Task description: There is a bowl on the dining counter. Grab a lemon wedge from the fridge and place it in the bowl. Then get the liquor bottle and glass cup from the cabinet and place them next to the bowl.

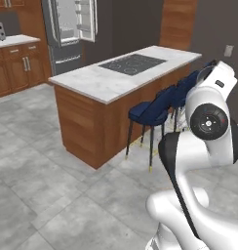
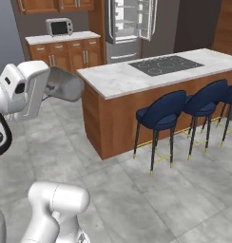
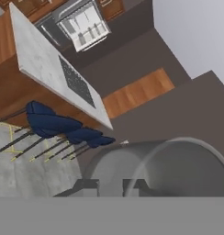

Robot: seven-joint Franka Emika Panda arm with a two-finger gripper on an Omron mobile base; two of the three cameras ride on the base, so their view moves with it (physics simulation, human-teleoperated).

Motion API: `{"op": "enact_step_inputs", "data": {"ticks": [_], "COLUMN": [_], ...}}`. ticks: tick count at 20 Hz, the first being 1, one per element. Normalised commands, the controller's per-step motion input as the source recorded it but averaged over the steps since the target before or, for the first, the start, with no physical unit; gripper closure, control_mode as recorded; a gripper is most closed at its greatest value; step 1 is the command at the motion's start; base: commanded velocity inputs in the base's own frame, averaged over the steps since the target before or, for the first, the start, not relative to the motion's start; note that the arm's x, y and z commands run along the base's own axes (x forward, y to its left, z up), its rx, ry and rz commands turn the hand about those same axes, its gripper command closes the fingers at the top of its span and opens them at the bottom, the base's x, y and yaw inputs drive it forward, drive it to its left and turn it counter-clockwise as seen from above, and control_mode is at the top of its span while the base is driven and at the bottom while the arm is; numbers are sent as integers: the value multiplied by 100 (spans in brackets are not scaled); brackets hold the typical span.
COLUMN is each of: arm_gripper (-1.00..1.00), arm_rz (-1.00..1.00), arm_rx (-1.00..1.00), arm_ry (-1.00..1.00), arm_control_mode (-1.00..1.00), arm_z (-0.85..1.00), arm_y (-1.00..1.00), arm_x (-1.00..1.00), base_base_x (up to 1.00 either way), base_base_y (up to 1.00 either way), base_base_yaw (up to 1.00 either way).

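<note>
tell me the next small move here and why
Probably drive on without loosening the grip, looking for the dining counter. The gripper is shut on a grey glassy vessel, likely the glass cup, and the marble top ahead carries a black cooktop, so it is the island, not the drop-off spot.

No text, label, brand, number or sign can be read anywhere: the small silver microwave [image 2: 59, 27] at the upper left and the tall grey open fridge [image 2: 127, 26] carry no legible markings
</note>
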Motion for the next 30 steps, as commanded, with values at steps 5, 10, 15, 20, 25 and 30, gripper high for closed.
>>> {"op": "enact_step_inputs", "data": {"ticks": [5, 10, 15, 20, 25, 30], "arm_gripper": [100, 100, 100, 100, 100, 100], "arm_rz": [0, 0, 0, 0, 0, 0], "arm_rx": [0, 0, 0, 0, 0, 0], "arm_ry": [0, 0, 0, 0, 0, 0], "arm_control_mode": [100, 100, 100, 100, 100, 100], "arm_z": [0, 0, 0, 0, 0, 0], "arm_y": [0, 0, 0, 0, 0, 0], "arm_x": [0, 0, 0, 0, 0, 0], "base_base_x": [-100, -100, -100, -100, -98, -88], "base_base_y": [-66, -72, -80, -89, -90, -97], "base_base_yaw": [-7, -7, -5, -4, -4, -3]}}
